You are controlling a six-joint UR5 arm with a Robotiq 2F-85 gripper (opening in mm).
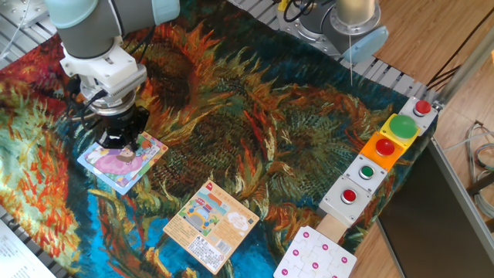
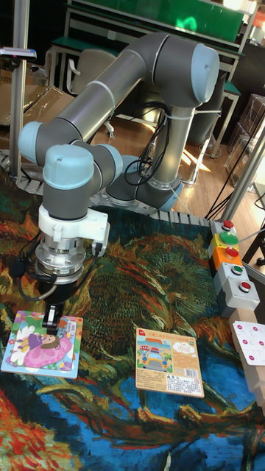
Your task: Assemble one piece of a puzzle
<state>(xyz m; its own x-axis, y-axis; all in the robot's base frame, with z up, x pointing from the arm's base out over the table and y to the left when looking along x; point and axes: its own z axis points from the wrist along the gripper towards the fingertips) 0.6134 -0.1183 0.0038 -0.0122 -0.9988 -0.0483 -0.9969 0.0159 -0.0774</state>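
Observation:
The puzzle (image 1: 123,163) lies flat on the painted cloth at the left, a pastel square with a pink-purple figure; the tall fixed view shows the puzzle (image 2: 40,344) at the lower left. My gripper (image 1: 116,141) points straight down with its dark fingertips at the puzzle's far edge. In the tall fixed view the gripper (image 2: 50,318) touches or nearly touches that edge. The fingers look close together, but the gap between them is not clear. The piece is hidden; I cannot make it out under the fingertips.
An orange printed card (image 1: 210,225) lies on the cloth right of the puzzle. A white board with pink dots (image 1: 315,256) sits at the front right. A row of button boxes (image 1: 382,154) runs along the right edge. The arm's base (image 2: 158,188) stands behind.

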